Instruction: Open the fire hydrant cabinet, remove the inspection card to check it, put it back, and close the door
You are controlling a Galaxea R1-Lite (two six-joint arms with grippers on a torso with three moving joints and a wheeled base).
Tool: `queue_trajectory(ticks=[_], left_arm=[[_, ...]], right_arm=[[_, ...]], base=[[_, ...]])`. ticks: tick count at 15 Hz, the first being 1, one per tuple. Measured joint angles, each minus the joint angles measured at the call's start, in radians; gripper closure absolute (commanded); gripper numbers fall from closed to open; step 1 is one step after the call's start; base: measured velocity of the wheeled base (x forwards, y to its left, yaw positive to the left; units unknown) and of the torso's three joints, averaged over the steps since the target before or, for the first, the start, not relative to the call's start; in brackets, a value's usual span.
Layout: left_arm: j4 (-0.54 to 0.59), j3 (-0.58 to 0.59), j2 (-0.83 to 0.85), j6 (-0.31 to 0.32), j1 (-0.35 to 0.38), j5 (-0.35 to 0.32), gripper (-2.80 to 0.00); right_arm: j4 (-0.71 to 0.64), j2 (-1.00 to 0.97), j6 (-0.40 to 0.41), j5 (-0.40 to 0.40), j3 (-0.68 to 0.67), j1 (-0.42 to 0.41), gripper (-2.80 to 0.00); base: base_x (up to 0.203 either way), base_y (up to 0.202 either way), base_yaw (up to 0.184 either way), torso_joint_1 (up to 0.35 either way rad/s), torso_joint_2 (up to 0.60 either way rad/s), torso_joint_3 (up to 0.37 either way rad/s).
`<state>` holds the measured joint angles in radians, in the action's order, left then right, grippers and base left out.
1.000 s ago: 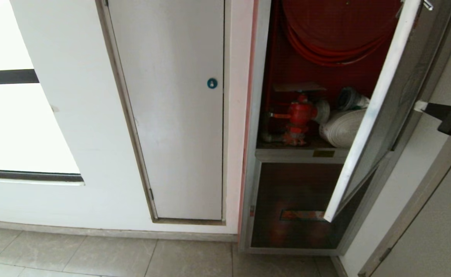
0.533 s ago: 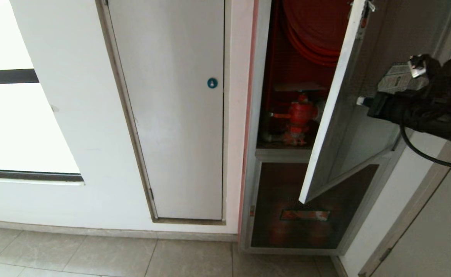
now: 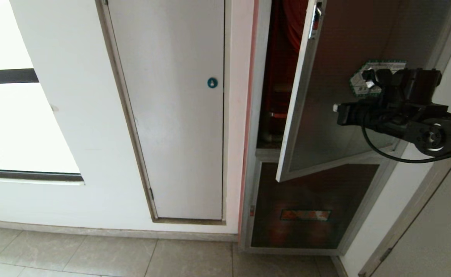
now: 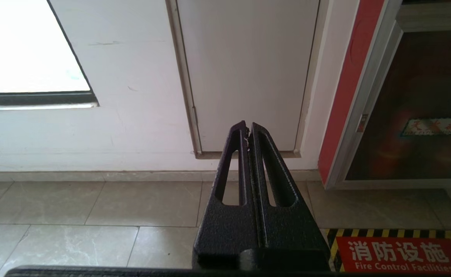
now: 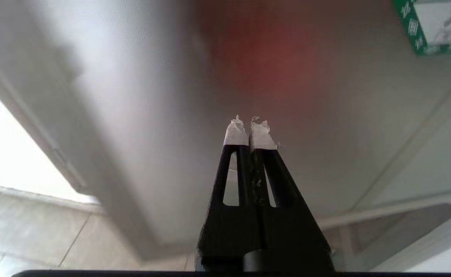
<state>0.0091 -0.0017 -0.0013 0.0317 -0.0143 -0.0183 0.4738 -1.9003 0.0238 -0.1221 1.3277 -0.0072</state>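
Note:
The fire hydrant cabinet (image 3: 253, 154) stands at the right of the wall, a narrow strip of its red interior (image 3: 283, 57) still showing. Its door (image 3: 325, 134) hangs partly ajar, with the red latch tab (image 3: 317, 19) on its free edge and the green-bordered sticker (image 3: 358, 82) on the glass. My right gripper (image 3: 336, 108) is shut, its white-taped tips at the outer face of the glass (image 5: 171, 96); in the right wrist view the gripper (image 5: 250, 125) holds nothing. The inspection card is hidden. My left gripper (image 4: 247, 129) is shut, empty and parked low, pointing at the wall base.
A white panel with a blue round lock (image 3: 212, 83) is set in the wall left of the cabinet. Below the door is a smaller dark panel with a red label (image 3: 305, 214). A red floor sign with hazard stripes (image 4: 400, 256) lies on the tiles before the cabinet.
The door has swung left towards the frame, covering the hose and valve. My right gripper has travelled left with it, staying against the glass.

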Motion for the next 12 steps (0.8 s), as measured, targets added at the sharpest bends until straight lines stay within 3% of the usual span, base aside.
queue_trajectory(ticks=[4, 12], left_arm=[[0.0, 0.0, 0.0, 0.0, 0.0, 0.0, 0.0], [0.0, 0.0, 0.0, 0.0, 0.0, 0.0, 0.0]], right_arm=[[0.0, 0.213, -0.001, 0.0, -0.202, 0.013, 0.0], [-0.032, 0.932, 0.002, 0.008, -0.636, 0.11, 0.0]], base=[[0.0, 0.0, 0.0, 0.0, 0.0, 0.0], [0.0, 0.0, 0.0, 0.0, 0.0, 0.0]])
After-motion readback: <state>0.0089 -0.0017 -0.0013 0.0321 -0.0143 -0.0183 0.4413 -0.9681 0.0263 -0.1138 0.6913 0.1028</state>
